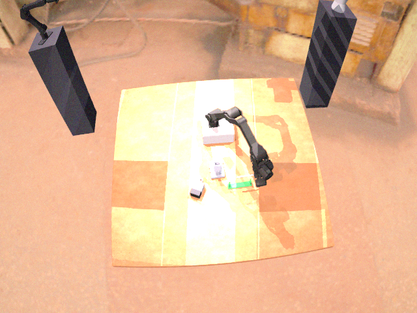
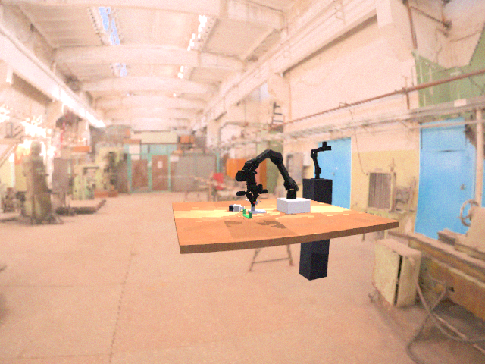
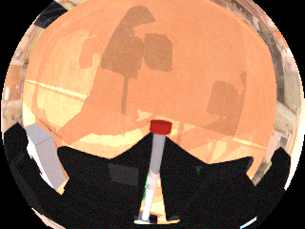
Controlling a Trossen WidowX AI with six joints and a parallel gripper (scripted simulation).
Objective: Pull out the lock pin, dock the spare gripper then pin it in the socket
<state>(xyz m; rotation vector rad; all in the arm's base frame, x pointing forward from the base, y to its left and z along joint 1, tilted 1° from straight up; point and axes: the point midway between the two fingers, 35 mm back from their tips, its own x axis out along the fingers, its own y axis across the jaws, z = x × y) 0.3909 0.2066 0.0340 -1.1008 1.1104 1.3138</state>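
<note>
My gripper (image 1: 256, 177) (image 2: 253, 204) (image 3: 159, 138) is shut on the lock pin (image 1: 244, 176) (image 3: 155, 159), a thin light rod with a red head (image 3: 160, 127). The pin lies about level, clear of the socket, and its free end points toward the mount. The mount (image 1: 217, 171) (image 2: 260, 211) is a pale grey block on a flat base, with its socket upright and no pin through it. The spare gripper (image 1: 197, 189) (image 2: 236, 207), grey with a black end, lies on the table apart from the mount.
A green cradle (image 1: 240, 184) (image 2: 247, 214) with raised ends stands beside the mount, close to my gripper. The arm's pale base block (image 1: 217, 137) (image 2: 293, 205) (image 3: 48, 155) is behind. Two dark pillars (image 1: 67, 84) (image 1: 326, 57) stand beyond the table's edge.
</note>
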